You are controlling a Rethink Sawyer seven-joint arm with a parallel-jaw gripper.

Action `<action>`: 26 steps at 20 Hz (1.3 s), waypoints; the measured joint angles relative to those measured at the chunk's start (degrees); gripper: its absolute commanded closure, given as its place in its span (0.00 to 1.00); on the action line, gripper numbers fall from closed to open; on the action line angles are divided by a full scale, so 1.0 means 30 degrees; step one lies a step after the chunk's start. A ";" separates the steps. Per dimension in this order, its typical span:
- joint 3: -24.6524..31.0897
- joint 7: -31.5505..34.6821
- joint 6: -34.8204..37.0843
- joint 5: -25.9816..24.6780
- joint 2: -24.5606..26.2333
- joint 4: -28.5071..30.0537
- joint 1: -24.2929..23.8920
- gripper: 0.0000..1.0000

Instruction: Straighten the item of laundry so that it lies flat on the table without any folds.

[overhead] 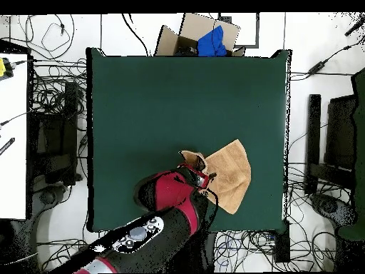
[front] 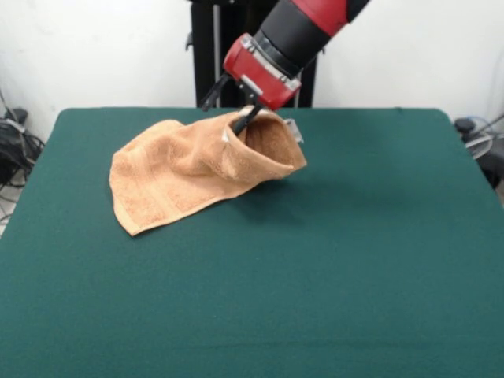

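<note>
The peach-orange towel [front: 185,169] lies on the far left-centre of the green table [front: 331,276], with its right part lifted off the cloth into an open pouch. My gripper [front: 246,120] comes down from above and is open around the towel's raised top edge; its tips are partly hidden by the fabric. The towel's left part rests on the table, still creased. In the overhead view the towel [overhead: 232,171] lies near the table's [overhead: 157,107] lower right, and the gripper [overhead: 202,175] sits at its left edge.
The black pedestal [front: 213,47] stands behind the table's far edge. A cardboard box with a blue cloth [overhead: 207,39] sits beyond the table's top edge in the overhead view. Cables [overhead: 50,93] lie around the table.
</note>
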 measured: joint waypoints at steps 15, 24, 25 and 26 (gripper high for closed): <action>0.3205 0.0000 -0.1523 0.0106 -0.1639 0.0997 -0.2331 0.00; 0.5033 0.0000 -0.1519 0.0106 -0.2434 0.1744 -0.3513 0.00; 0.5157 0.0000 -0.1519 0.0106 -0.2505 0.1802 -0.3552 0.00; 0.5252 0.0000 -0.1519 0.0106 -0.2544 0.1834 -0.3569 0.00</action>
